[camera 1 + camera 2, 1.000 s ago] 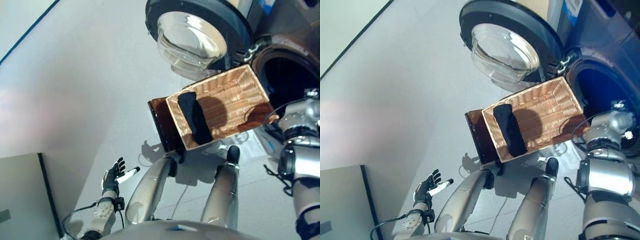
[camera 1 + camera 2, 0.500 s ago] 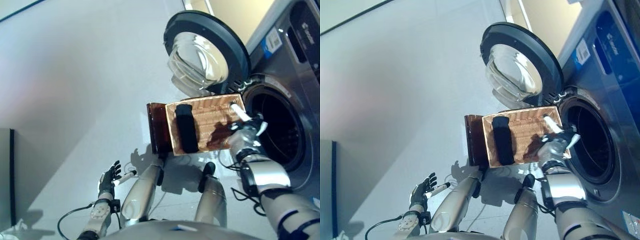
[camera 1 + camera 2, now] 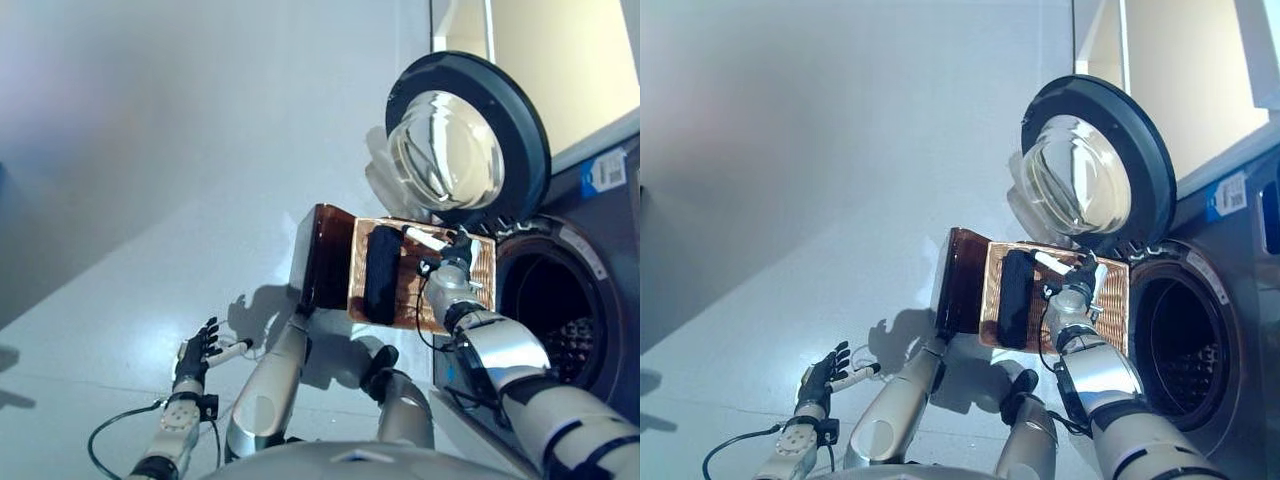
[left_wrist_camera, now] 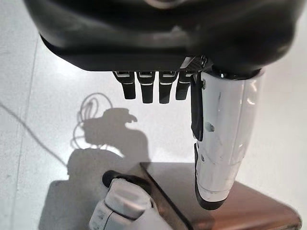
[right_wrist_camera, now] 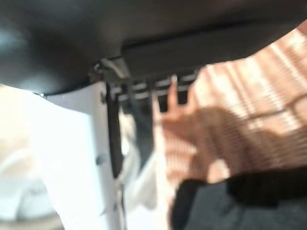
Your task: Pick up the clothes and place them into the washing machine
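- Sensibly, the wicker basket (image 3: 420, 285) sits on a brown stand (image 3: 322, 258) right beside the washing machine (image 3: 1230, 300), whose door (image 3: 468, 140) is swung wide, so the drum opening (image 3: 545, 310) is a short carry away.
- The dark garment (image 3: 381, 273), the clothes to move, lies rolled at the basket's end farthest from the machine.
- Over the basket hovers the right hand (image 3: 1072, 282), fingers loose and holding nothing, thumb pointing toward the garment; I'd judge it is lining up a grab.
- Well away from the basket, the left hand (image 3: 196, 352) hangs low over the floor, fingers spread and empty.
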